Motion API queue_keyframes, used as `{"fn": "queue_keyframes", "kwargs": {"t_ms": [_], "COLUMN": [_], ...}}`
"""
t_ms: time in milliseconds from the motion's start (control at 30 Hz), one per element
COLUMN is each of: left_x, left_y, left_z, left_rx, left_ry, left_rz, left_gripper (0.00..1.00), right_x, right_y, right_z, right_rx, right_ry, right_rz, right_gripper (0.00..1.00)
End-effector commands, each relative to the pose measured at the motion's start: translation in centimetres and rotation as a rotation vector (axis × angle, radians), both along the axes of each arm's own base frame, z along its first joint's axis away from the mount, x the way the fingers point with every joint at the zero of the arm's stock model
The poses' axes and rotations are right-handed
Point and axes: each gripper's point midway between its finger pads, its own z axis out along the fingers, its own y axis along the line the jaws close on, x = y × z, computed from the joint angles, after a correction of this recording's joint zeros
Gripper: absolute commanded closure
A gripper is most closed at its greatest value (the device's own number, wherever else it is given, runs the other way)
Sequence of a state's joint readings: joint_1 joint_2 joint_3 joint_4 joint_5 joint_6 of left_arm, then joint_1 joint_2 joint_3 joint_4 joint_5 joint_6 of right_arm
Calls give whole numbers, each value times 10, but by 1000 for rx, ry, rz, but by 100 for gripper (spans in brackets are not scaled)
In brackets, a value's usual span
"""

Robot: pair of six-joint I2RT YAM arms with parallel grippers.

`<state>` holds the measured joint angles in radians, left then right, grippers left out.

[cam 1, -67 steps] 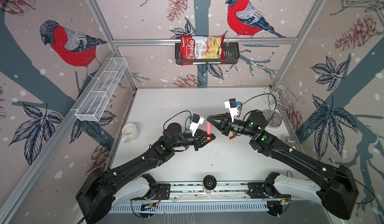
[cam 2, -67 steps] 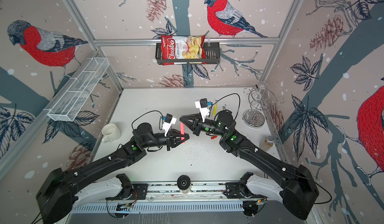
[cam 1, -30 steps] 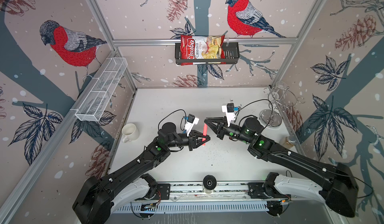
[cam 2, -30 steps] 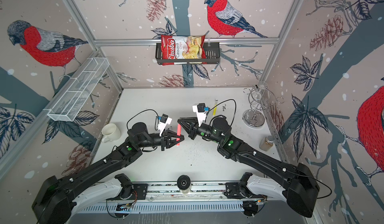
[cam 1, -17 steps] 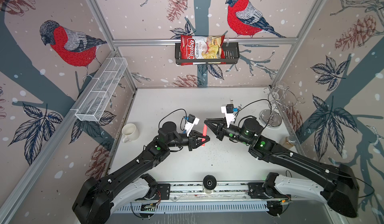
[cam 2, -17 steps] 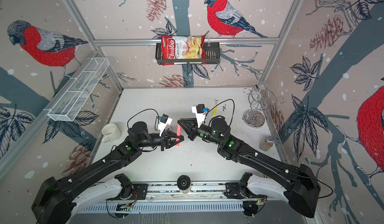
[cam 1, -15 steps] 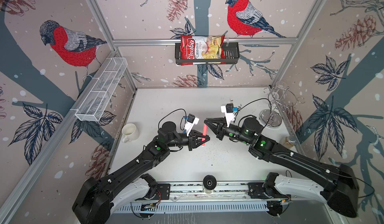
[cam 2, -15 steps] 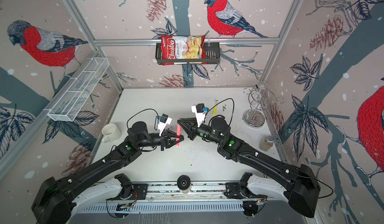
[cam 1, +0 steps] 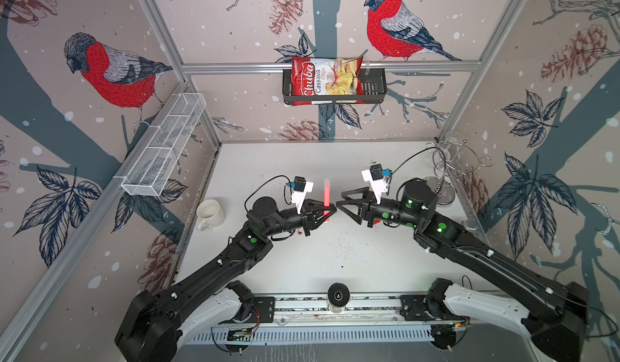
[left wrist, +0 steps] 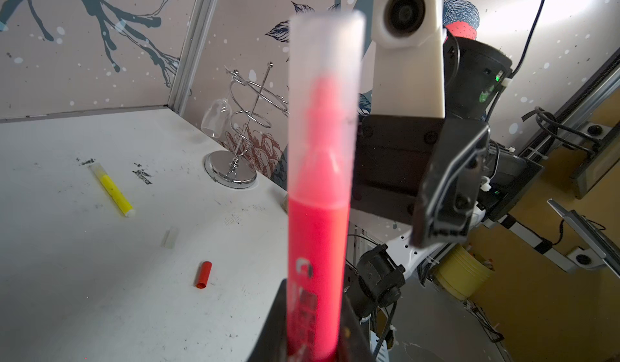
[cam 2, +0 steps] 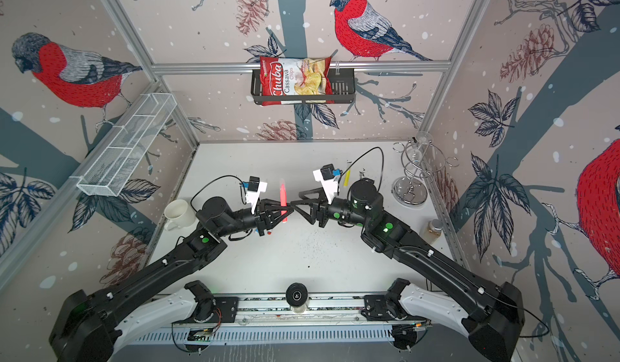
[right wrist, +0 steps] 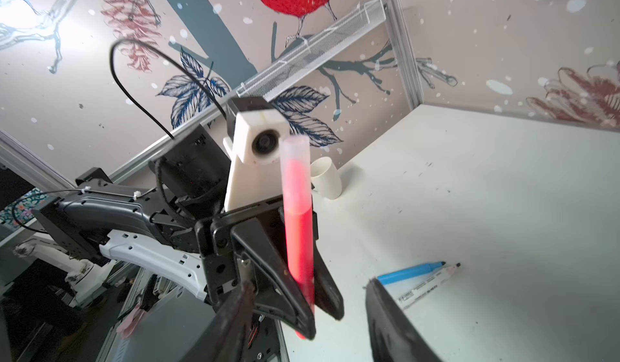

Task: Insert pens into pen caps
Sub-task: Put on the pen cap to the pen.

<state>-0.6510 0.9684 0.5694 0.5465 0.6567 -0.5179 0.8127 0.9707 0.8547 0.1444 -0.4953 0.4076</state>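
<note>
Your left gripper [cam 1: 330,209] clamps the capped pink pen [cam 1: 326,196]; your right gripper [cam 1: 340,200] stands parted, holding nothing, partly covering the blue pen [right wrist: 411,273]; table [cam 1: 302,162] stretches wide behind.

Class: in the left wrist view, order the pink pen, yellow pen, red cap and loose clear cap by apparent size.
1. pink pen, inflated by nearness
2. yellow pen
3. red cap and clear cap look alike, unranked

Two sets of four, plus seven extras
Four pens: one pink pen [left wrist: 317,243], one yellow pen [left wrist: 115,192], one blue pen [right wrist: 411,271], one white pen [right wrist: 427,286]. Four caps: three clear caps, on the pink [left wrist: 325,75], on the yellow [left wrist: 95,168] and one loose [left wrist: 170,238], plus one red cap [left wrist: 203,274]. One mug [cam 1: 209,212], one chip bag [cam 1: 323,80], one wire stand [left wrist: 231,172], one glass [left wrist: 214,118], one jar [cam 2: 432,231], and two baskets, white [cam 1: 164,149] and black [cam 1: 372,88].
</note>
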Motion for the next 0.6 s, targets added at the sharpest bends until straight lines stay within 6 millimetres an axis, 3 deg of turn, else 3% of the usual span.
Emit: {"fn": "queue_keyframes", "kwargs": {"t_ms": [0,400,567], "left_x": [5,15,20], "left_y": [5,9,12], "left_z": [12,5,-3], "left_rx": [-23,5,34], "left_ry": [-77,-70,-57], "left_rz": [48,115,154], "left_gripper": [100,100,100], "right_x": [-8,5,20], "right_y": [-7,-2,5], "right_z": [20,13,5], "right_rx": [54,40,-18], "right_ry": [-42,-1,28], "right_rz": [36,10,-37], "right_gripper": [41,38,38]}}
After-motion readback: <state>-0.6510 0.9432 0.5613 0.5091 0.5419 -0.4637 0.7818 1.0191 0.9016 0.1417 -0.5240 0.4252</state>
